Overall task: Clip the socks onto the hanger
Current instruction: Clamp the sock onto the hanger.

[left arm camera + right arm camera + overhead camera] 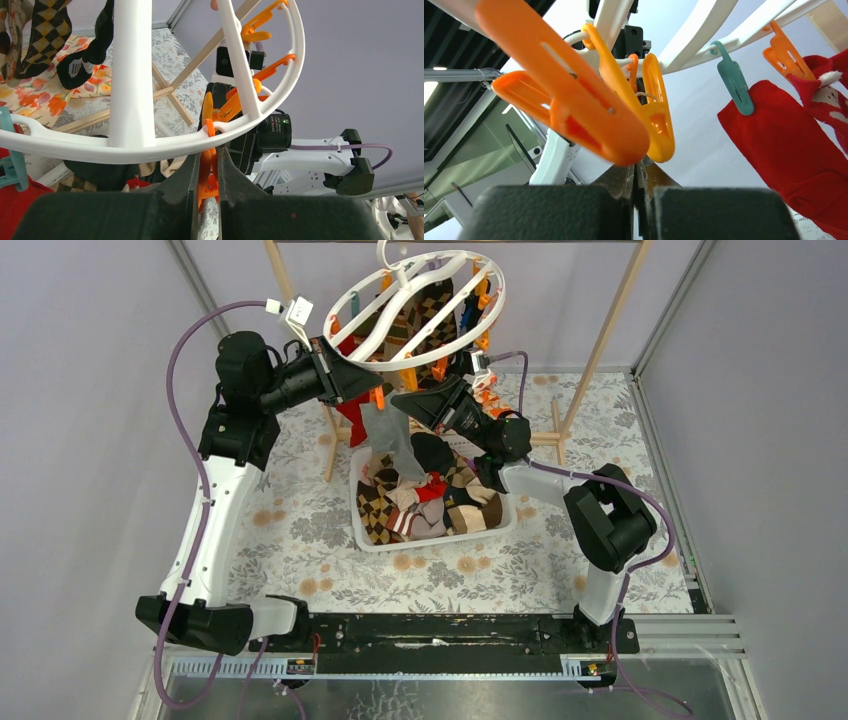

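Observation:
The white ring hanger (pixel 455 340) hangs at the top centre with argyle socks (pixel 420 315) and a red sock (pixel 352 410) clipped on. My left gripper (pixel 370 390) is shut on an orange clip (pixel 209 172) under the ring's rim (pixel 125 145). My right gripper (pixel 402 400) is shut just below that clip, pinching the top of a grey sock (pixel 385 440) that hangs down over the basket. In the right wrist view its closed jaws (pixel 640 172) sit under orange clips (pixel 574 100); a teal clip (pixel 734 80) holds a red sock (pixel 789 145).
A white basket (pixel 440 540) full of mixed socks stands on the floral cloth (pixel 300 510) below the hanger. The pale wooden pole frame (pixel 600 330) stands around and behind the hanger. Grey walls close in both sides.

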Controlling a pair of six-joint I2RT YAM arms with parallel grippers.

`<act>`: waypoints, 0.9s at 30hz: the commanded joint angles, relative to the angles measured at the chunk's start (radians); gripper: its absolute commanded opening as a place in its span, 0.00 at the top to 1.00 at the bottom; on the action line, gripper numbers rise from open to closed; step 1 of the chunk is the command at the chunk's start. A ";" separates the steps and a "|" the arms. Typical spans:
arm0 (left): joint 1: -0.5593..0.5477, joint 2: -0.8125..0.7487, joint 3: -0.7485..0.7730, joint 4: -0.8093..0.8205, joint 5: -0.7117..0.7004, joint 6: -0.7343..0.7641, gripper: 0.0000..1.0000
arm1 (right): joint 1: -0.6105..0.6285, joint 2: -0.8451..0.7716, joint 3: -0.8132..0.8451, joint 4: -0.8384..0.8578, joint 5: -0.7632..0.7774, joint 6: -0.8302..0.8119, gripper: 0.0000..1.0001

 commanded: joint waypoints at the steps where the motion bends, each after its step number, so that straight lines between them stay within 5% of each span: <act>1: -0.003 -0.028 -0.014 0.030 0.082 -0.007 0.99 | 0.008 0.004 0.060 0.134 0.039 -0.006 1.00; 14: -0.001 -0.029 -0.015 0.031 0.077 -0.006 0.95 | 0.018 0.014 0.080 0.134 0.081 -0.030 1.00; 22: -0.001 -0.049 -0.017 0.028 0.037 0.020 0.59 | 0.025 0.016 0.092 0.134 0.071 -0.021 0.98; 27: -0.001 -0.059 -0.013 0.022 0.028 0.039 0.55 | 0.025 0.018 0.109 0.132 0.063 -0.005 0.83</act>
